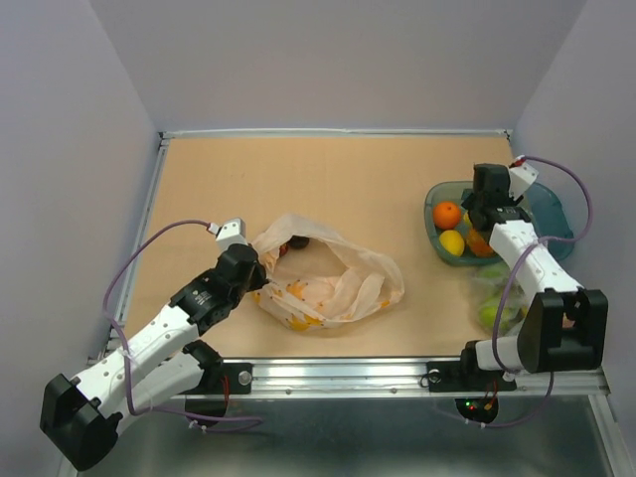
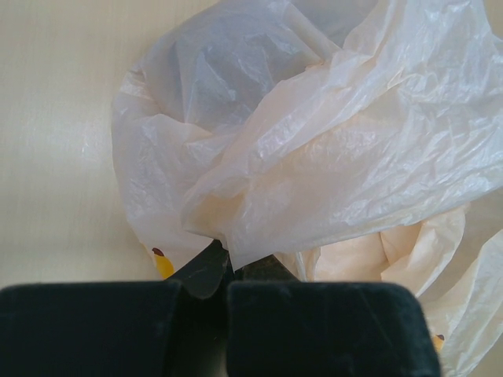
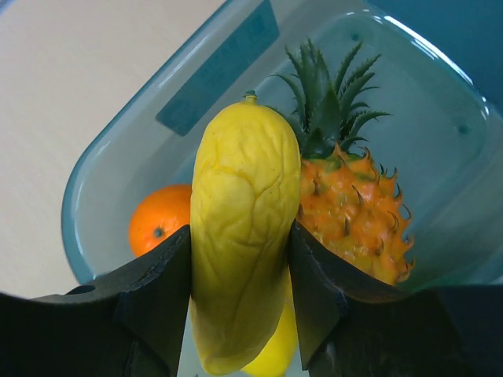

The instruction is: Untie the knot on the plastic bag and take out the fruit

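The plastic bag [image 1: 333,288] lies open and crumpled on the table, left of centre; no knot shows. A dark red fruit [image 1: 296,243] shows in its mouth. My left gripper [image 1: 260,266] is at the bag's left edge, shut on a fold of the bag [image 2: 314,157], with the jaws [image 2: 228,271] pinched together. My right gripper [image 1: 484,214] is over the teal container [image 1: 552,214], shut on a yellow fruit [image 3: 240,196] held upright. In the container lie an orange [image 3: 159,220], a pineapple [image 3: 354,212] and a lemon [image 3: 275,353].
A clearer bag with green fruit [image 1: 497,306] lies by the right arm's base, near the front edge. A raised rail borders the table. Grey walls stand close on the left, back and right.
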Action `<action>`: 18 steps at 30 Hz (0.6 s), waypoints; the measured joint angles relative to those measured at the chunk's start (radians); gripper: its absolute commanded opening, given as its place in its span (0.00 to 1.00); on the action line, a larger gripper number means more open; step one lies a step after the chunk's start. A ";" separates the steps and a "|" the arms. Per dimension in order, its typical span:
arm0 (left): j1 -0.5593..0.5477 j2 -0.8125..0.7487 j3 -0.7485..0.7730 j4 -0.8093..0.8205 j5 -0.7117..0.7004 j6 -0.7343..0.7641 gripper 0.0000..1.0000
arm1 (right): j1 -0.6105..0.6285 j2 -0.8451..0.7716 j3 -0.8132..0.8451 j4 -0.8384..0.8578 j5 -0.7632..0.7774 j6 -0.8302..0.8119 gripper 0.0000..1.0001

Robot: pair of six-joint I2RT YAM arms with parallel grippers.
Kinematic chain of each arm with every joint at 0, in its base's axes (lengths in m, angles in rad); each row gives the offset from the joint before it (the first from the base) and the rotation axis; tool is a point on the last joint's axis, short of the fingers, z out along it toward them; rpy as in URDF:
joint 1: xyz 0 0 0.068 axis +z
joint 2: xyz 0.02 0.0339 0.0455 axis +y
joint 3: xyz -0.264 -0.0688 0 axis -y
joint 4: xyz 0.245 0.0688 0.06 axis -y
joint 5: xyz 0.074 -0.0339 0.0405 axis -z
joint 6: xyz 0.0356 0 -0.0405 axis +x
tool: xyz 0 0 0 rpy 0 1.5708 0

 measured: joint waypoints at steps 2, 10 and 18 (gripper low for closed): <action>0.000 -0.005 0.000 -0.003 0.000 -0.006 0.00 | -0.037 0.053 0.021 0.000 -0.016 0.035 0.10; 0.000 -0.010 0.000 -0.020 -0.001 -0.023 0.00 | -0.135 0.155 0.050 0.013 -0.069 0.212 0.21; 0.000 -0.023 0.000 -0.032 -0.001 -0.036 0.06 | -0.188 0.194 0.071 0.037 -0.083 0.340 1.00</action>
